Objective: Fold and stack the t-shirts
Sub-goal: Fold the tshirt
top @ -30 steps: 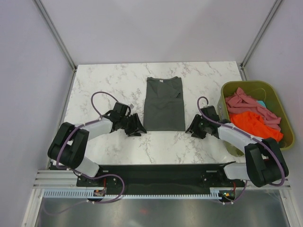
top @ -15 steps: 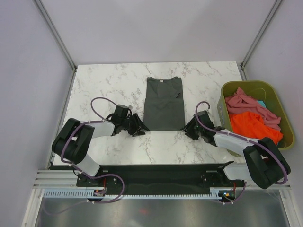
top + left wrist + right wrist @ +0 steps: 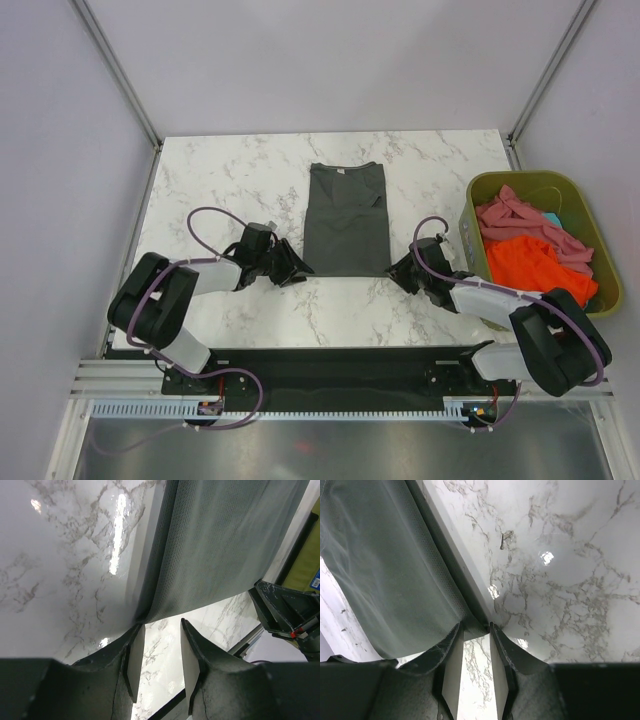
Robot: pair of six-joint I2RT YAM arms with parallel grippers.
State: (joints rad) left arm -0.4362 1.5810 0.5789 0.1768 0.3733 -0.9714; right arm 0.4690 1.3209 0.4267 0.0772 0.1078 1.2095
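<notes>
Charcoal t-shirt (image 3: 346, 220) lies flat on the counter (image 3: 220, 170), collar far side, with the left hand (image 3: 298, 270) and right hand (image 3: 396, 270) both open at its near hem corners, nothing pinched yet. I'd get a finger under all layers at each corner, then close both together.

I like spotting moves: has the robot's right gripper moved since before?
Yes. The right gripper slid away from the olive-green plastic bin, toward the near corner of the dark charcoal grey cloth t-shirt.
</notes>
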